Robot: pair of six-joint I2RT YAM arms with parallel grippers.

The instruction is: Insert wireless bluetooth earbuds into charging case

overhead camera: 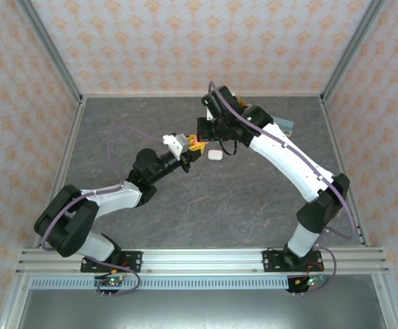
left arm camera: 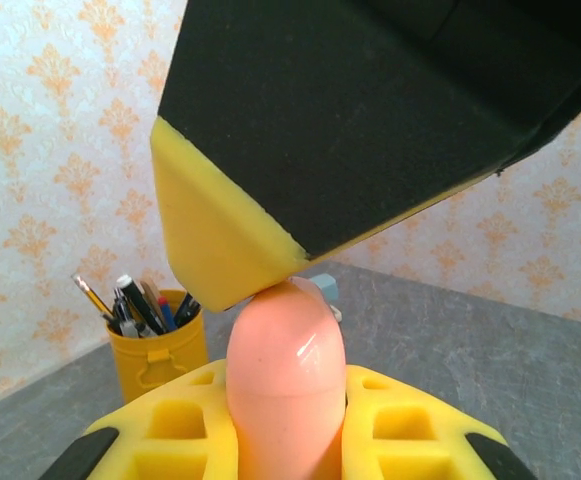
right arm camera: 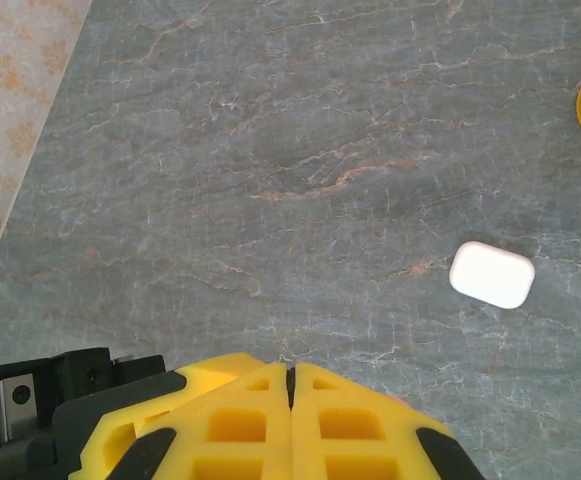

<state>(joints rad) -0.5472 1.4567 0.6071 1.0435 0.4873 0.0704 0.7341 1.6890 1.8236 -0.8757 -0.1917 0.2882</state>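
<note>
Nearest the arm bases: left gripper (left arm camera: pixel 288 425), yellow ribbed fingers clamped tight on a smooth salmon-pink pebble-shaped charging case (left arm camera: pixel 285 350). The case stands upright between the pads, rounded end up, lifted off the grey marbled table (right arm camera: pixel 270 150). A faint lid seam can be made out on it from the left wrist view.

Just beside, lying flat on the table: a white rounded-rectangle plastic case (right arm camera: pixel 492 274), lid down, untouched.

Next out: right gripper (right arm camera: pixel 290 385), jaws fully together with nothing between them. It comes down from above, and one yellow fingertip (left arm camera: pixel 215 240) touches the top end of the pink case.

Further back: a yellow cup of pens and pencils (left arm camera: pixel 160 350) on the table. A small blue-grey object (left arm camera: pixel 325 288) peeks out behind the pink case, too hidden to identify. Orange-patterned wallpaper beyond.

Judgement on the step: the left arm is presenting and steadying the pink case while the right works at its top end, most likely to flip the lid open. Whether any earbuds already sit inside cannot be told.

The next move calls for a firm left hold against the push. The right tip needs to catch the lid edge rather than skid off the glossy dome. Slippage or twisting in the pads is the risk.
</note>
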